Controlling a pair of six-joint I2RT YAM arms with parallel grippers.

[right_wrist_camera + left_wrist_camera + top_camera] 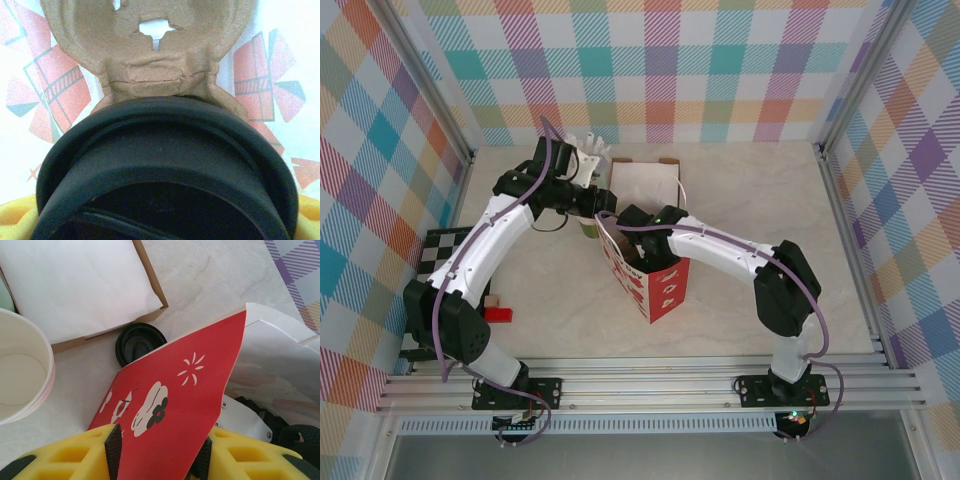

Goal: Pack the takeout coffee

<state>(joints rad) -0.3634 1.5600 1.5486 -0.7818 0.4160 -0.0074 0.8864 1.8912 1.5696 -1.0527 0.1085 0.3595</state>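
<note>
Both busy: your right gripper clasps takeout coffee inside red bag; left gripper straddles bag wall, likely steadying, grip unclear.

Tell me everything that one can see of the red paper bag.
The red paper bag stands open on the table. Outside it is red with white flower and figure prints; inside it is white, with reddish prints showing faintly. Its upper wall lies between the yellow fingers of the left tool, which stand apart. The right arm reaches into its mouth, where the takeout coffee, black lid up, shows in front of a brown pulp carrier.
</note>
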